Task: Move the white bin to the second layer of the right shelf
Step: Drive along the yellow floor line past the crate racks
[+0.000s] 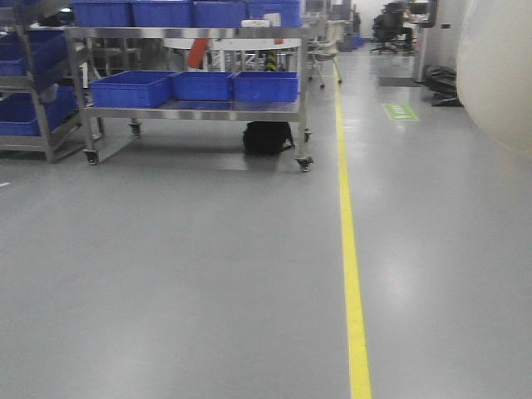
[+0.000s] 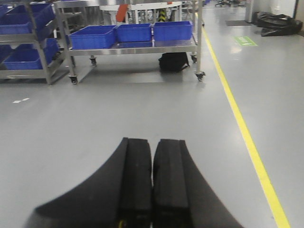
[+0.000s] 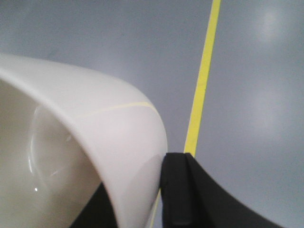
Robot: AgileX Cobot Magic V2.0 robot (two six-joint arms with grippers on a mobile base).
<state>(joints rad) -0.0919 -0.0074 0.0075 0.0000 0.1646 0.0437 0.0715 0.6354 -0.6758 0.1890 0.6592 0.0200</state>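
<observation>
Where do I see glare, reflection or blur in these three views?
Front view: the white bin at the right edge is only a soft, unfocused blur. Left wrist view: the left gripper is dark, with little detail. Right wrist view: the glossy bin mirrors the yellow line; pale lamp glare lies on the floor.

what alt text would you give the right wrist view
The right gripper pinches the rim of the white bin, a black finger on either side of its wall. The glossy cream tub fills the left half; behind it lies grey floor with a yellow line.
</observation>
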